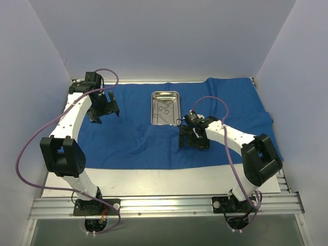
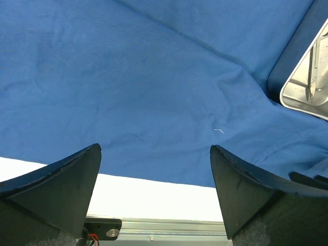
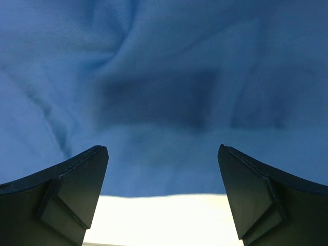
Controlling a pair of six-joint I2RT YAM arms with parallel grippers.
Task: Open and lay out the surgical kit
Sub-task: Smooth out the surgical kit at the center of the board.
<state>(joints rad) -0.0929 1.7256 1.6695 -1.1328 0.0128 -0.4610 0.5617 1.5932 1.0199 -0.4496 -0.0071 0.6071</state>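
Observation:
The blue cloth wrap (image 1: 133,138) lies spread flat over the table. The steel tray (image 1: 165,108) sits on it at the middle back, with the thin metal instruments (image 1: 164,108) inside. My left gripper (image 1: 104,115) hangs open and empty above the cloth's left part, left of the tray. In the left wrist view the cloth (image 2: 143,87) fills most of the frame and a tray corner (image 2: 307,87) shows at the right. My right gripper (image 1: 192,143) is open and empty above the cloth, just in front of the tray. The right wrist view shows blurred cloth (image 3: 164,92) and a strip of white table top.
The white table top (image 1: 154,179) shows bare in front of the cloth. The cloth's right end (image 1: 266,123) drapes toward the right wall. Grey walls enclose the left, back and right. A metal rail (image 1: 164,205) runs along the near edge.

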